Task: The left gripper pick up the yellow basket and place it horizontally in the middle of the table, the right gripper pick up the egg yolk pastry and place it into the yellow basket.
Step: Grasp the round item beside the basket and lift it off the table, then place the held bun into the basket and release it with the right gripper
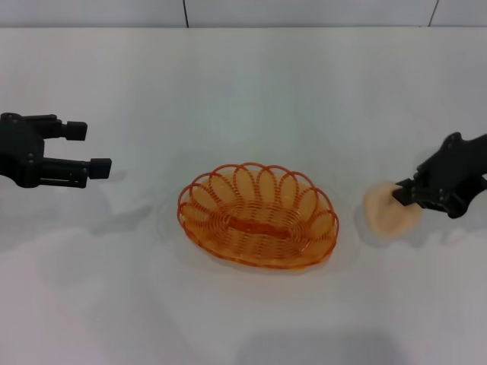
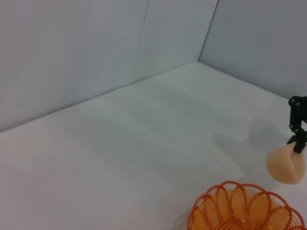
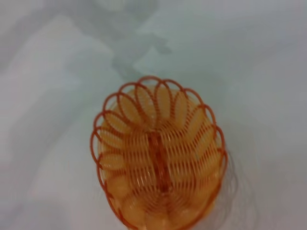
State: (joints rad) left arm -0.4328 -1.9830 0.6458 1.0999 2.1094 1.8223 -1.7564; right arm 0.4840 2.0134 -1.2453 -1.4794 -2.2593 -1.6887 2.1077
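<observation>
The yellow basket, an orange oval with a looped rim, lies lengthwise across the middle of the white table; nothing is inside it. It also shows in the lower middle of the right wrist view. My right gripper is to its right, shut on the edge of the pale egg yolk pastry, which hangs tilted. In the left wrist view the pastry dangles under the right gripper, beyond the basket's rim. My left gripper stands open at the far left, apart from the basket.
The table's back edge meets a grey wall at the far side. A wall corner shows in the left wrist view.
</observation>
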